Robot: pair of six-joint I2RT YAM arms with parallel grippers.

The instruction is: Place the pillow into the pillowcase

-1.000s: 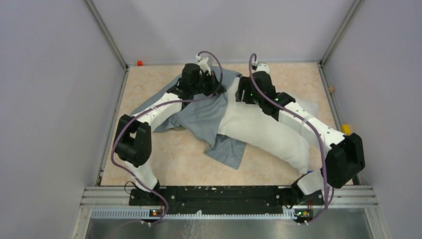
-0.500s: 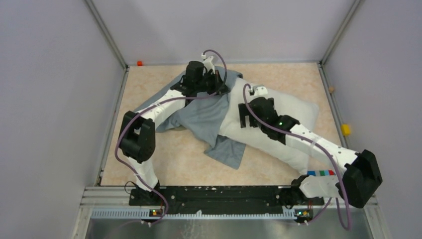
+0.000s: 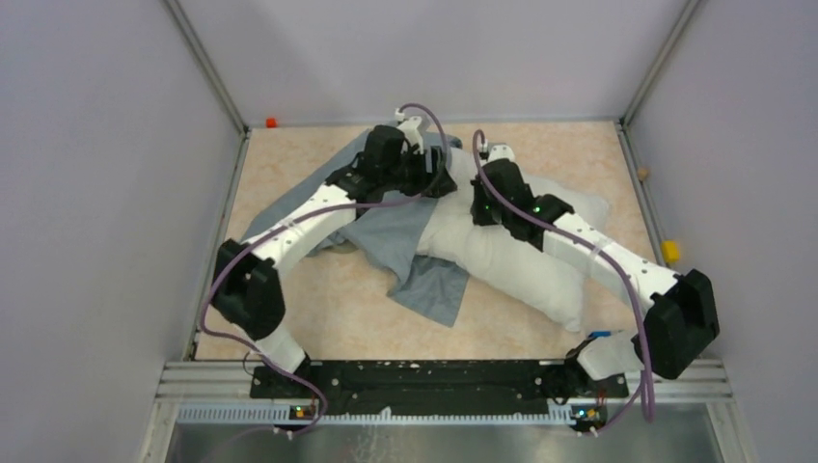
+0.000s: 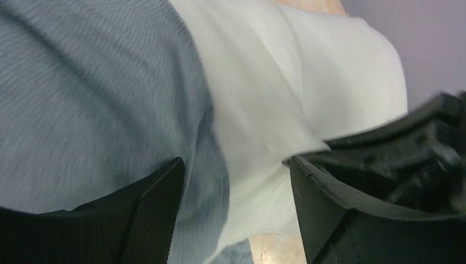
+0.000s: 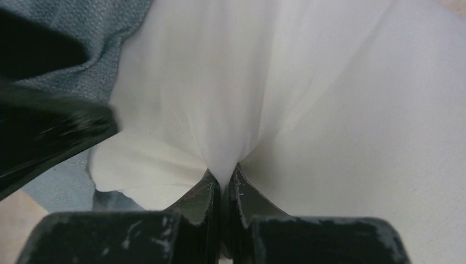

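Observation:
The white pillow [image 3: 502,256] lies slanted across the middle and right of the table. The grey-blue pillowcase [image 3: 391,231] lies wrinkled to its left, covering the pillow's left end. My right gripper [image 5: 225,175] is shut on a pinched fold of the pillow [image 5: 308,110]; in the top view it [image 3: 479,201] sits near the pillow's far left end. My left gripper [image 4: 235,175] stands open, with the pillowcase [image 4: 93,93] edge and the pillow [image 4: 286,82] between its fingers, neither pinched. From above, the left gripper [image 3: 431,178] sits just left of the right one.
Grey walls and metal posts enclose the beige table [image 3: 318,309]. A small red object [image 3: 271,122] sits at the far left corner, a yellow one [image 3: 669,251] at the right edge. The arms' base rail [image 3: 424,381] runs along the near edge.
The left gripper has opened and let go of the pillowcase. The right gripper moved back toward the far end of the pillow, and shut on a fold of it.

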